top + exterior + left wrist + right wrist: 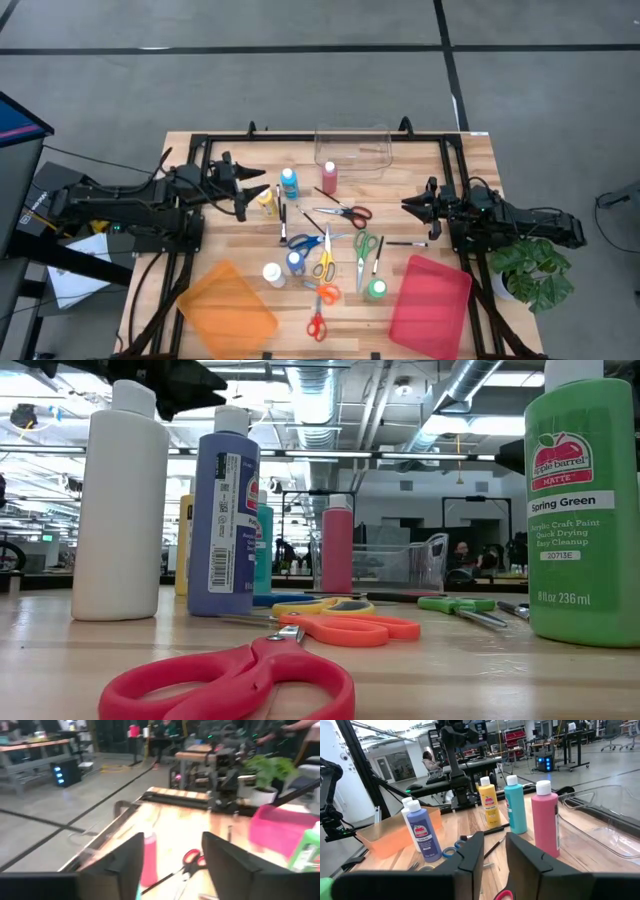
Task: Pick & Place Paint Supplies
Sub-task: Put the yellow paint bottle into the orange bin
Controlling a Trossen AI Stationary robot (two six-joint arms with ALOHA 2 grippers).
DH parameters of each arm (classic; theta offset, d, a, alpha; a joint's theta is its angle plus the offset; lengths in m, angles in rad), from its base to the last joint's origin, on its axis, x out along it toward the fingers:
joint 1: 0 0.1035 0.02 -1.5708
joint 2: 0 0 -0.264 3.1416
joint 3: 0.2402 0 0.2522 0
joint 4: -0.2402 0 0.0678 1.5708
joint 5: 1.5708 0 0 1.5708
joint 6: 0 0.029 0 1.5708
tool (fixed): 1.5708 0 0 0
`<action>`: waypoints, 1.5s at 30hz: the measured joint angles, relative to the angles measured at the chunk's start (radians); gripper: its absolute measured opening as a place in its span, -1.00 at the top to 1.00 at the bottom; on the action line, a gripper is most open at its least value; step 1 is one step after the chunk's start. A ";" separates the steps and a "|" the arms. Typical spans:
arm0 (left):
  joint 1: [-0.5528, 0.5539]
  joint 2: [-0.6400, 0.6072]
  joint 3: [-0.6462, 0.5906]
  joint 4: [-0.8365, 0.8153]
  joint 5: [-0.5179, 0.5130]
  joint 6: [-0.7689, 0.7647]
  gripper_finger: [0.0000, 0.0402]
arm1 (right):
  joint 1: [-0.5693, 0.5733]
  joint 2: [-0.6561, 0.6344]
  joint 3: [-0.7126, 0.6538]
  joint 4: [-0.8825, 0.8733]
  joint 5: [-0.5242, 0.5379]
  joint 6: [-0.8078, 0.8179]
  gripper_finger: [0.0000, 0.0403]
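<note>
Left gripper (262,190) hangs near the bench's left edge, jaws parted and empty, pointing nearly level out over the bench, well above the yellow bottle (267,203). Right gripper (408,206) waits near the right edge, jaws slightly apart, holding nothing.

The supplies lie loose mid-bench, seemingly set out for sorting. Bottles, six: yellow, teal (289,183), pink (329,178), white (272,273), blue (295,262), green (376,289). Scissors, about six: red (347,212), blue (310,241), yellow (325,258), green (361,250), orange (322,291), and a red pair (316,326) nearest the front edge. Brushes (378,257) are thin, roughly five; exact count unclear.

Containers, three: clear tub (352,147) at the back edge, orange tray (227,303) front-left, pink tray (430,307) front-right, likely the drop spots
</note>
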 joint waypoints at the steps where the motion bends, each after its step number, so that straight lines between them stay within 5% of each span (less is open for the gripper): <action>1: 0.000 0.000 0.000 -0.009 -0.019 0.000 -0.09 | 0.000 0.000 0.000 0.000 0.000 0.000 0.58; 9: 0.050 0.001 -0.006 -0.042 -0.069 -0.020 -0.45 | 0.000 0.000 0.000 0.000 0.000 0.000 0.56; 17: 0.155 0.062 -0.009 -0.094 -0.020 -0.061 -0.45 | 0.000 0.000 0.000 0.000 0.000 -0.002 0.56; 36: 0.146 0.037 -0.009 -0.119 -0.011 -0.078 -0.44 | 0.001 0.000 0.000 0.000 0.000 -0.002 0.56; 45: 0.146 0.016 -0.197 0.170 0.004 -0.050 -0.44 | 0.001 0.000 0.000 0.000 0.000 0.000 0.56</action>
